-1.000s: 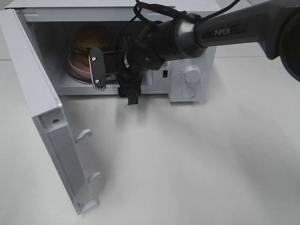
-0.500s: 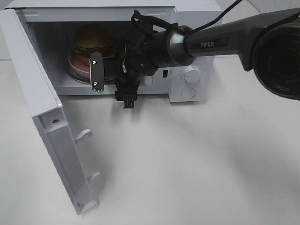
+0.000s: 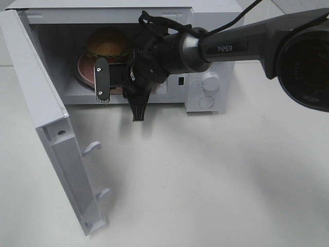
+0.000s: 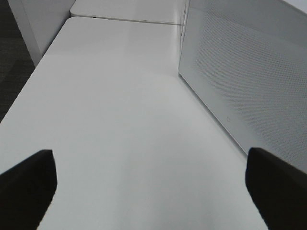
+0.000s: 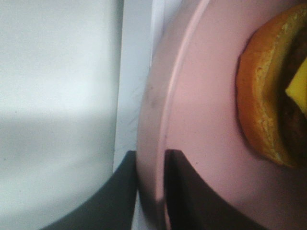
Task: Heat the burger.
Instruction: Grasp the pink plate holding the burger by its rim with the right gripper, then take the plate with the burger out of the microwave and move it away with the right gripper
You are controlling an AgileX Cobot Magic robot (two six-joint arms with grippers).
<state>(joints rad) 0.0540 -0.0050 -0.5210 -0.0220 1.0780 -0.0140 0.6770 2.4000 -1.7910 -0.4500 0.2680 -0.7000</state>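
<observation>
Readable markings, as I see them from my station: one item only; the word "PiPER" in white letters on the dark forearm link of the right arm (image 3: 231,49), read in the high exterior view; the microwave (image 3: 211,90) control panel carries two round knobs and a small dark mark beside them, but I can make out no lettering or numerals there; both wrist views give me no text, label or number at all; I find nothing else legible in any view.
</observation>
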